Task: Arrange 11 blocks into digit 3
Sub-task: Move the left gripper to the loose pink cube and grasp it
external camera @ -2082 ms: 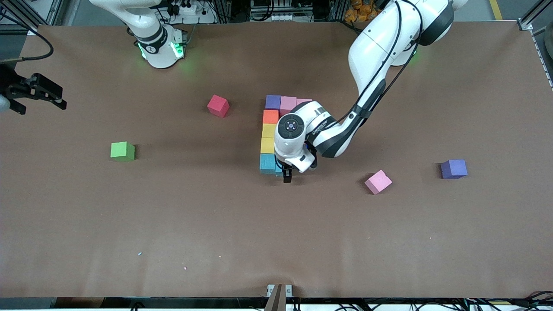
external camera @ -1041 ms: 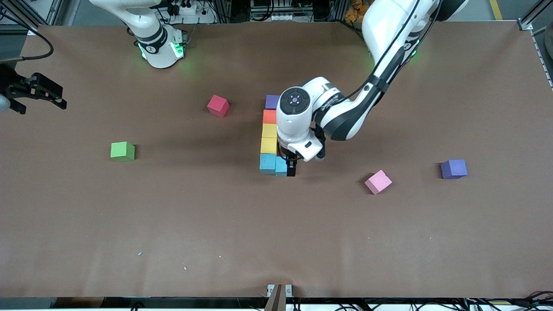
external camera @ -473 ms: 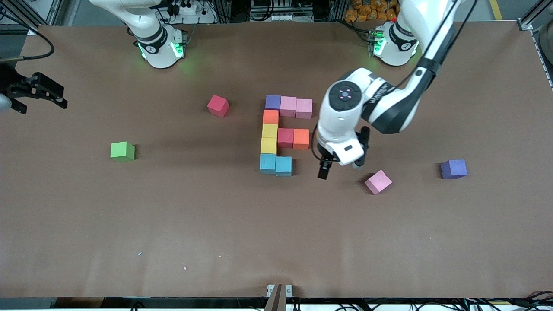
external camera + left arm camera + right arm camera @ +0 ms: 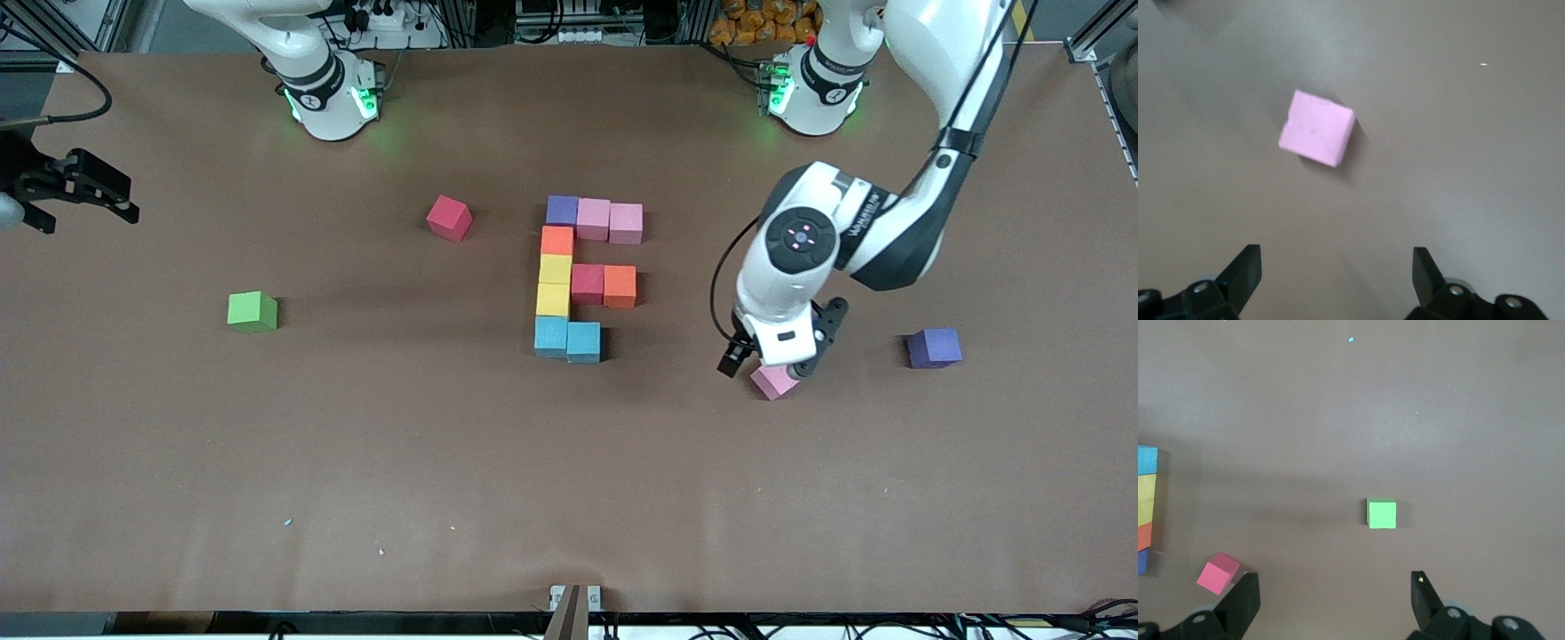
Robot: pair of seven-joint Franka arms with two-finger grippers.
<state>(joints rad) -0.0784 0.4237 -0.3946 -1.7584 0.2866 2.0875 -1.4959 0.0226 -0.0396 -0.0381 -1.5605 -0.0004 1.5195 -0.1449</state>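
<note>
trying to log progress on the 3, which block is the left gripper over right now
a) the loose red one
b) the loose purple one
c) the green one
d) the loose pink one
d: in the front view the left gripper hangs open over the loose pink block, and the left wrist view shows that same pink block on bare table just ahead of the open fingers.
</note>
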